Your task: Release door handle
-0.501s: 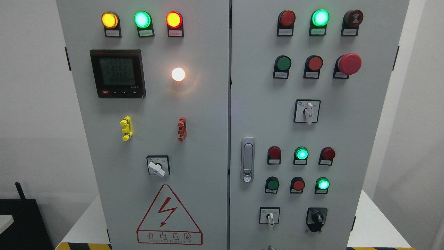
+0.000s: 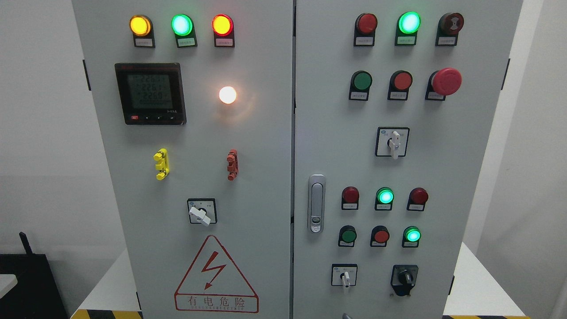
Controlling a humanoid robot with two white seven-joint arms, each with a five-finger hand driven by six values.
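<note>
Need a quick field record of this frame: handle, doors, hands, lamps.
door handle: silver, vertical, flush on the right door near its left edge; nothing touching it
doors: both look closed, seam down the middle
hands: neither clearly in view; a small grey tip at the bottom edge cannot be identified
left door: amber, green and red lamps lit on top, meter on, white lamp lit
emergency stop: red mushroom button, upper right
</note>
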